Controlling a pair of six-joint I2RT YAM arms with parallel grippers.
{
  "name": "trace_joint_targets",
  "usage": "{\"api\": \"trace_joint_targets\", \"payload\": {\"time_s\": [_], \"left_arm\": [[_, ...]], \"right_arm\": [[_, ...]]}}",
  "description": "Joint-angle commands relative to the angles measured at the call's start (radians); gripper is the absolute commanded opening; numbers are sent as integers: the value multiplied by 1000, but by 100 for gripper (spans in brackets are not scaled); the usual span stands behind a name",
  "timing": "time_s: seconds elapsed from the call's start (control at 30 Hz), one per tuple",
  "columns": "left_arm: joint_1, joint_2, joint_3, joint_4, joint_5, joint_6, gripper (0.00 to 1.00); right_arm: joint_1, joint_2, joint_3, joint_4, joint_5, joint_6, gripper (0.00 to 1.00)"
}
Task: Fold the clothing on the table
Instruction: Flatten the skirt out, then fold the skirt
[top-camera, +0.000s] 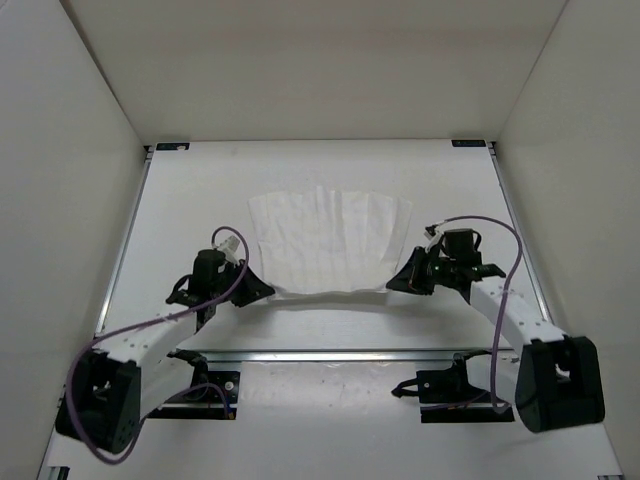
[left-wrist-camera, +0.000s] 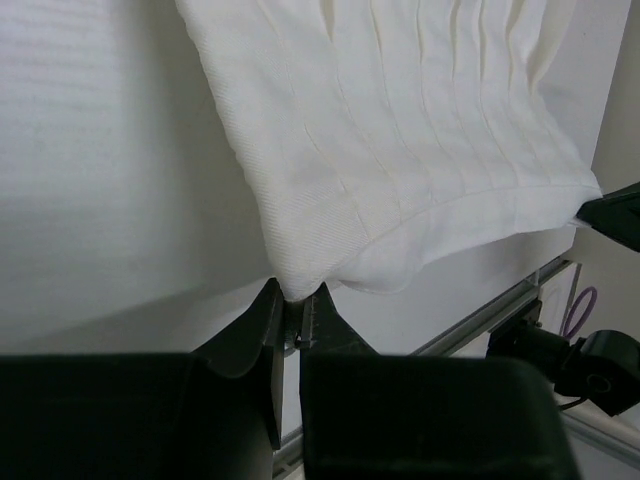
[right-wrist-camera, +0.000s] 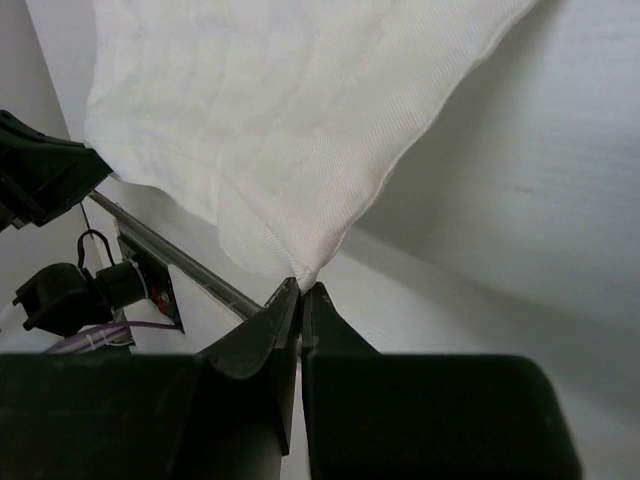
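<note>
Left pincer and right pincer clamp near corners of the clothing; its edge sags between.

The clothing is plain white, marked by faint ribbed crease lines running near to far; the wrist views show a fine woven grain and faintly cream seams. The table is flat white without pattern, edged by silver-grey rails with black corner brackets at the far left and far right. The left end effector and right end effector are mostly matt black. The arms have white links and black joint housings. Purple cables loop from each arm. The walls are plain off-white, shaded greyer than the table.
</note>
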Motion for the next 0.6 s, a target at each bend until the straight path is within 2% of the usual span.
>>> {"api": "trace_joint_targets", "payload": {"time_s": [0.0, 0.13, 0.33, 0.43, 0.57], "left_arm": [[-36, -151, -52, -97, -91, -43, 0], [-25, -362, -69, -271, -76, -43, 0], [-59, -662, -92, -462, -22, -124, 0], [-93, -761, -84, -531, -5, -171, 0], [-67, -808, -25, -641, -16, -134, 0]], "right_arm": [[-14, -122, -89, -70, 26, 17, 0], [-27, -242, -131, -199, 4, -20, 0], [-35, -563, -209, -328, -89, 1, 0], [-37, -707, -169, -472, -130, 29, 0], [-5, -770, -91, -578, -106, 58, 0]]}}
